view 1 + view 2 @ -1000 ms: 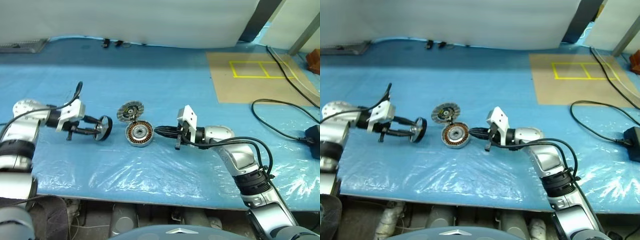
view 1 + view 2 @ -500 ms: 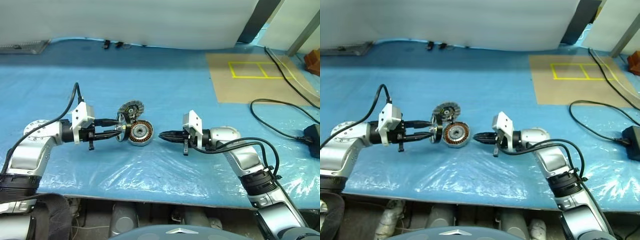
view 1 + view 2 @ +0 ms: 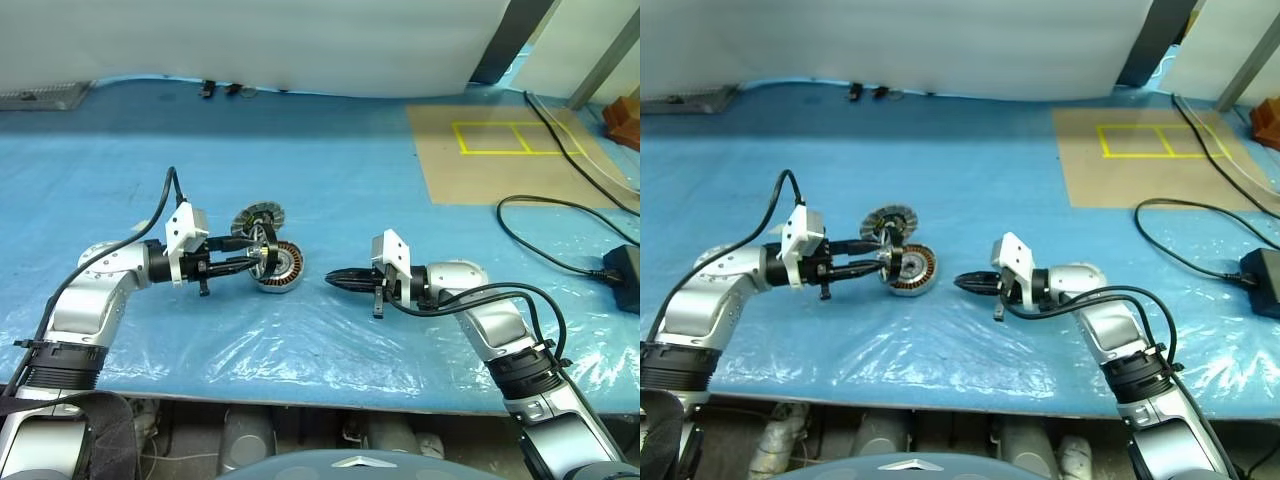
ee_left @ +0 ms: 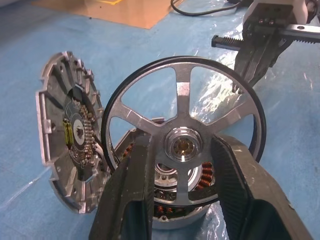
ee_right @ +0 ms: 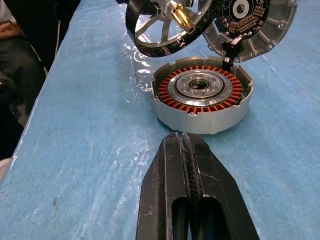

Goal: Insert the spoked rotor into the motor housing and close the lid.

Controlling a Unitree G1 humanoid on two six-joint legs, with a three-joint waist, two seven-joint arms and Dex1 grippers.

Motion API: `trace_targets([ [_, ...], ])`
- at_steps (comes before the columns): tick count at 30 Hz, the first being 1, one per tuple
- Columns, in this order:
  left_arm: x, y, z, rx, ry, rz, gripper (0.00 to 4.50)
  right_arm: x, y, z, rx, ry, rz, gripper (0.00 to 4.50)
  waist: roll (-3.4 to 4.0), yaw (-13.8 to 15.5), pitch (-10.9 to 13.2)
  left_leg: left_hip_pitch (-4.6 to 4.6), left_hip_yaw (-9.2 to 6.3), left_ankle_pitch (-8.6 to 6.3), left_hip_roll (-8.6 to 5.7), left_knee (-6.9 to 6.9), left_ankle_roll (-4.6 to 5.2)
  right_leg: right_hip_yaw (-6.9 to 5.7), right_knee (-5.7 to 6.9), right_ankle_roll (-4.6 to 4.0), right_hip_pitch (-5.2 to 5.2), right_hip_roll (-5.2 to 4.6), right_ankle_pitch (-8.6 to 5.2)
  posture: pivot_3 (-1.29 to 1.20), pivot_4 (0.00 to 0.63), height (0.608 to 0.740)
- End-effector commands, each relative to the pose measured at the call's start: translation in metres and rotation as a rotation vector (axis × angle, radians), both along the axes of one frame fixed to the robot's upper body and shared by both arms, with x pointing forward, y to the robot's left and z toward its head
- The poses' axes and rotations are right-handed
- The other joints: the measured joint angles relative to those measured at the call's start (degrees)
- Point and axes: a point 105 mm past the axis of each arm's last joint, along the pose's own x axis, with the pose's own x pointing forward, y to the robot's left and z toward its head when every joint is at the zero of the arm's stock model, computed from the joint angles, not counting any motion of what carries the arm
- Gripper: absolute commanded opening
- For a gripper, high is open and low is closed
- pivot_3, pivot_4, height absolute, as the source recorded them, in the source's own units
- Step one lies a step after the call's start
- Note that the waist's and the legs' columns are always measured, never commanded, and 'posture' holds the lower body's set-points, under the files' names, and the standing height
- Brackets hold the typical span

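Currently the blue-covered table (image 3: 330, 180) carries the motor housing (image 3: 277, 267) toward its near edge, left of centre, open side up, windings exposed. The lid (image 3: 257, 217) stands tilted at the housing's far rim, leaning open. The left gripper (image 3: 253, 262) grasps the spoked rotor (image 4: 183, 131) by its hub, one finger on each side. The rotor is on edge just above the housing's left rim, its axle roughly level, not yet aligned with the upright bore. It probably must tip flat and descend. The right gripper (image 3: 335, 280), clenched empty, points at the housing from the right, apart from it.
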Motion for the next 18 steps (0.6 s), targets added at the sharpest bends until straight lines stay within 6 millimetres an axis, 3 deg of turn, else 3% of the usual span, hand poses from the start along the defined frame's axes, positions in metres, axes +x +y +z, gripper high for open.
trace_targets([
  [1,-0.0008,-0.0015,0.0006,0.027,-0.035,-0.017,1.30,0.0040,-0.0022,0.0108,0.020,-0.043,-0.011,0.00,0.00,-0.1,0.0,0.00,0.00,0.00,0.00,0.00,0.00,0.00,0.00,0.00,0.00,0.00,0.00,0.00,0.150,0.740],
  [18,0.0052,-0.0019,-0.0053,0.103,-0.051,-0.010,1.30,0.0059,0.0002,0.0107,0.020,-0.059,-0.021,0.00,0.00,-0.1,0.0,0.01,0.00,0.00,0.00,0.01,0.00,0.00,0.02,0.00,0.00,0.00,0.00,0.00,0.150,0.740],
])
